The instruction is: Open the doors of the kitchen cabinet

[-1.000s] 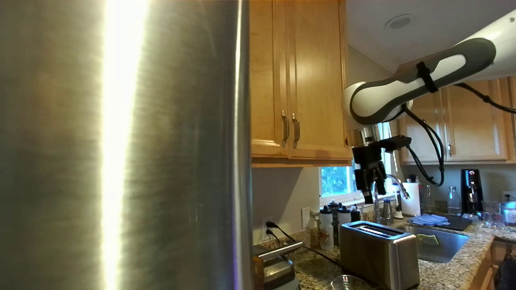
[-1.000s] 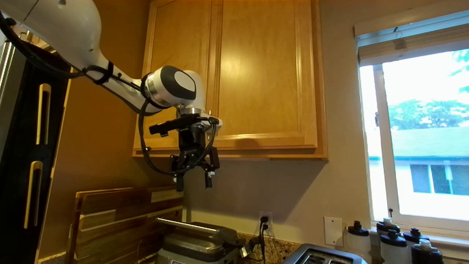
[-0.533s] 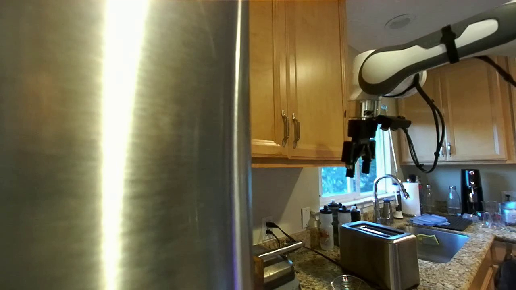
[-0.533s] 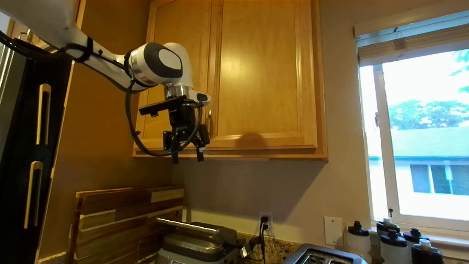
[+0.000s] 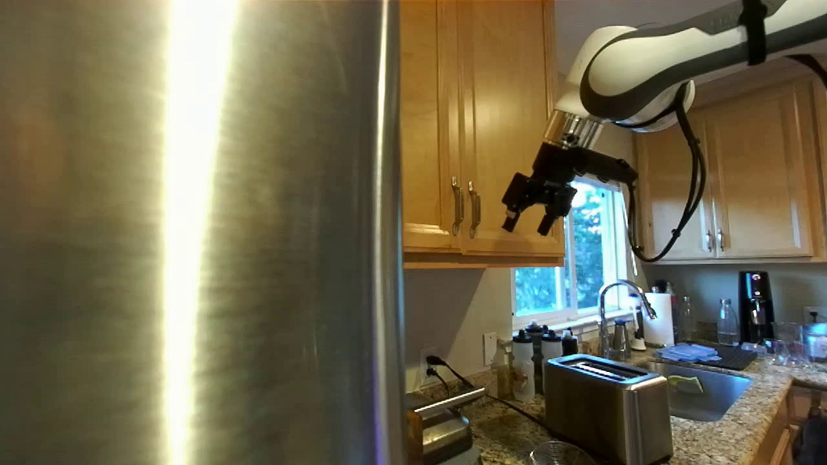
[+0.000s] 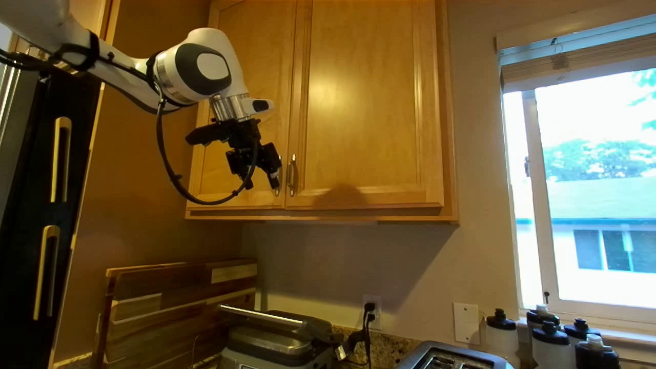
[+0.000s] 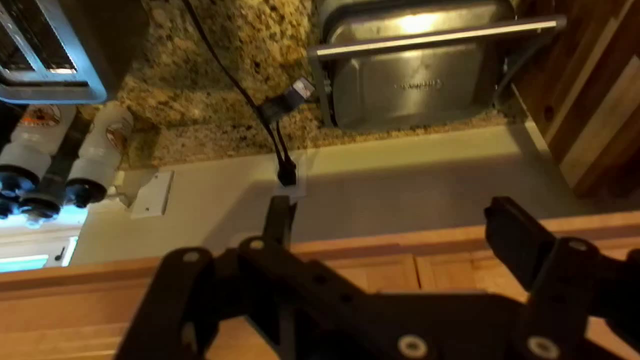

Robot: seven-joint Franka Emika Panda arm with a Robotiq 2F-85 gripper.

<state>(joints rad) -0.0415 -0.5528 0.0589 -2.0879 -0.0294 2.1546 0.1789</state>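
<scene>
- So, my gripper [image 6: 262, 185] first: the fingers [image 7: 517, 235] are spread wide, big gap between the tips, and the whole thing's tilted instead of hanging straight down.
- The kitchen cabinet [image 6: 328, 213] is up on the wall [image 6: 333, 256] in front of me, honey-coloured wood. Both its doors [image 6: 366, 102] are closed, you can see that in both exterior views.
- The slim metal handles [image 5: 476, 210] sit side by side, low down where the doors meet. I'm near them but apart: there's a clear gap in an exterior view.
- In the wrist view the cabinet's bottom edge [image 7: 440, 240] runs across behind my fingers, with the speckled counter [image 7: 225, 65] past it.
- On that counter, under the doors, there's a metal appliance [image 7: 380, 95] with a long bar [image 7: 437, 39] across its top, and two black plugs [image 6: 369, 307] in the outlet [image 6: 378, 300] beside it.
- The toaster [image 5: 607, 413] is farther along near the sink [image 5: 720, 397], with a bunch of black-capped bottles [image 5: 522, 368] between it and the wall, close to the window [image 6: 594, 205].
- A big brushed-steel fridge panel [image 5: 291, 258] hogs the left half of an exterior view, and some wooden boards [image 6: 179, 312] stand in the corner near the appliance.
</scene>
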